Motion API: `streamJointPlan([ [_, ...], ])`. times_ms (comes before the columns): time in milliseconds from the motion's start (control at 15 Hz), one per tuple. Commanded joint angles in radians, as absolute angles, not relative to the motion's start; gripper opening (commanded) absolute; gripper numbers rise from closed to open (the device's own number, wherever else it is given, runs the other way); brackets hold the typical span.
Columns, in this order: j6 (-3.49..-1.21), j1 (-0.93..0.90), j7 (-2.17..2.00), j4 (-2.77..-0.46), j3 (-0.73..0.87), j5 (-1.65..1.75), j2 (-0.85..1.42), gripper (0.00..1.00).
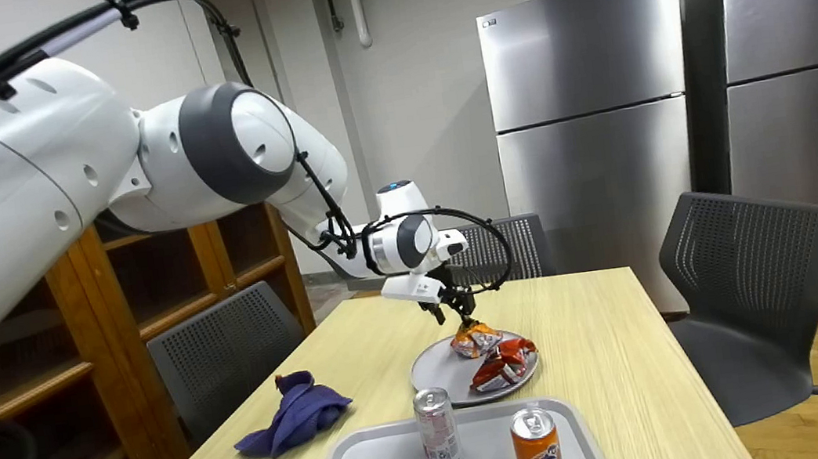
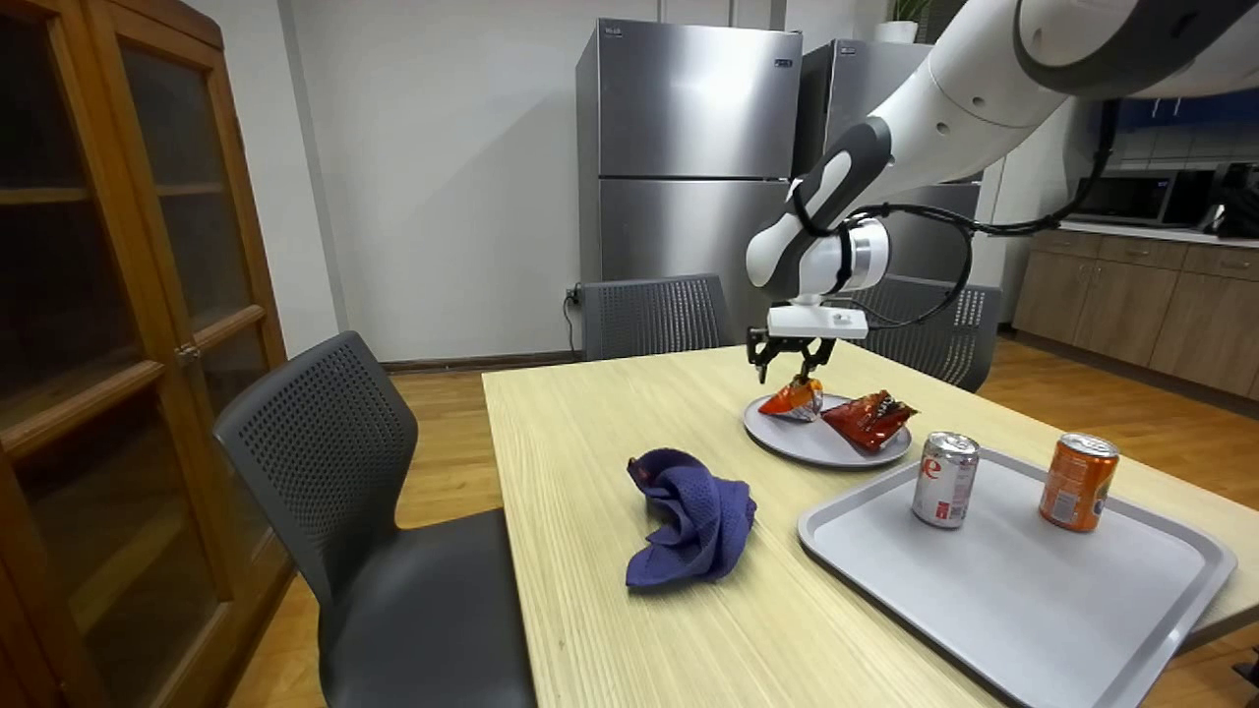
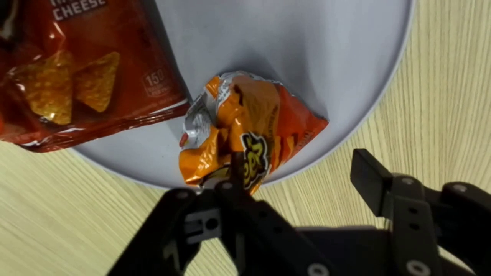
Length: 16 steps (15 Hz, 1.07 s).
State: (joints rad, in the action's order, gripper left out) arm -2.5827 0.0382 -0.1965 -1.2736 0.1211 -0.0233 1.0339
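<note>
My gripper (image 3: 301, 172) stands open, its fingers spread wide with bare table visible between them in the wrist view. One finger (image 3: 238, 172) overlaps the edge of a crumpled orange snack bag (image 3: 249, 122); whether it presses on the bag I cannot tell. The opposite finger (image 3: 370, 180) is out past the rim of a round grey plate (image 3: 345, 76). On that plate, beside the orange bag, lies a red chip bag (image 3: 92, 76). In both exterior views the gripper (image 1: 452, 316) points down, with one fingertip at the top of the orange bag (image 2: 793, 399).
A grey tray (image 2: 984, 590) near the plate carries a silver can (image 1: 437, 427) and an orange Fanta can (image 1: 539, 453), both upright. A crumpled blue cloth (image 2: 693, 516) lies on the wooden table. Dark chairs (image 1: 751, 303) stand around the table.
</note>
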Motion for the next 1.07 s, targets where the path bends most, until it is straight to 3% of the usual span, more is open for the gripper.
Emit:
streamJointPlan([
  [0, -2.544, 0.043, -0.215, -1.222, 0.120, -0.032, 1.054, 0.42],
  [400, -2.548, 0.046, -0.213, -1.223, 0.122, -0.030, 1.052, 0.00],
  [1000, -2.596, 0.046, -0.193, -1.285, 0.117, -0.029, 0.993, 0.00],
])
